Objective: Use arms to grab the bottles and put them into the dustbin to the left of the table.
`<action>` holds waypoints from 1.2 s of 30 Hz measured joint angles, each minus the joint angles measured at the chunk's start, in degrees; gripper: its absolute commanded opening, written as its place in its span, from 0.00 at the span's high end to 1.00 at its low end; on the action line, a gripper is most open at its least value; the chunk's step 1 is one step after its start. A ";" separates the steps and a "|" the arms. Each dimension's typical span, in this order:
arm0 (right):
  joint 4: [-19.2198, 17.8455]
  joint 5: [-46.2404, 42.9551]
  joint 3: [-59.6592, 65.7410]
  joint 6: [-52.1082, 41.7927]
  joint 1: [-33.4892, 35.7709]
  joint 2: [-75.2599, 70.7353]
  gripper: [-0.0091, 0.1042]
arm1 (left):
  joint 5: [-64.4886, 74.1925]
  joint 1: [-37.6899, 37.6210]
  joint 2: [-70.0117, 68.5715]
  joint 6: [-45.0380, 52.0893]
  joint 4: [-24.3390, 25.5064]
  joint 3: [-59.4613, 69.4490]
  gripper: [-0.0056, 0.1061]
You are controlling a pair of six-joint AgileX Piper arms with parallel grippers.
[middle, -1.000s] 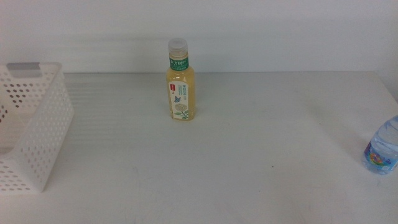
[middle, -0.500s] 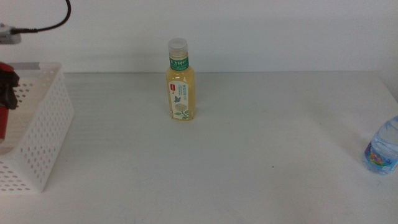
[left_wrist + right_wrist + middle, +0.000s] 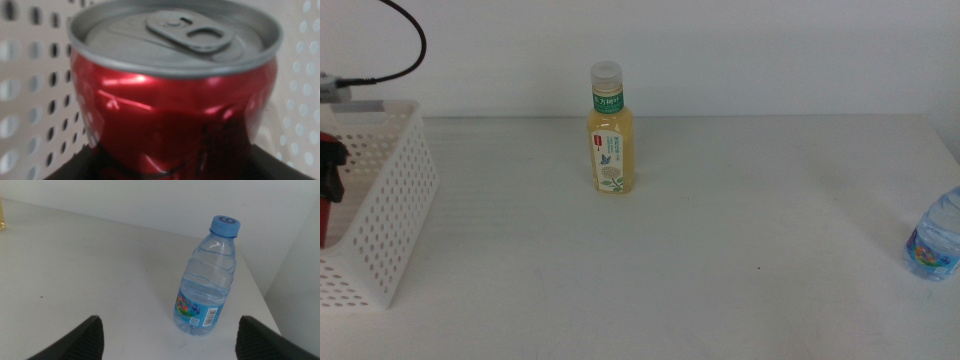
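At the far left of the middle frame, inside the dustbin [image 3: 390,200], the red can [image 3: 172,95] is clamped by the left gripper [image 3: 330,178]; released tilted, it could be dented. The right gripper's [image 3: 167,332] jaws are spread wide beside the water bottle [image 3: 207,277].

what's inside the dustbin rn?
The red can, shut in the left claw, hangs within the dustbin walls. Its floor and anything lower are hidden by the can and wall.

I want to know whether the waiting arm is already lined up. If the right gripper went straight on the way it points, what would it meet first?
Most likely the water bottle: it stands upright on the table, ahead of the open right gripper, between the lines of its two jaws. Depth is hard to judge; nothing shows in between.
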 measured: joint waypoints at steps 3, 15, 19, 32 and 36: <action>0.00 0.00 0.00 0.00 0.00 0.00 0.24 | -0.18 -0.05 1.36 0.25 -0.08 0.00 0.99; 0.00 0.00 0.00 0.00 0.00 0.00 0.24 | -1.63 -0.05 3.70 1.95 -0.03 0.00 0.87; 0.00 0.00 0.00 0.00 0.00 0.00 0.24 | -1.69 -0.05 3.70 2.73 -0.72 0.00 0.70; 0.00 0.00 0.00 0.00 0.00 0.00 0.24 | -0.67 -0.05 3.19 2.98 -1.04 -1.27 0.14; 0.00 0.00 0.00 0.00 0.00 0.00 0.24 | 1.99 -0.11 0.98 1.70 -1.64 -3.08 0.14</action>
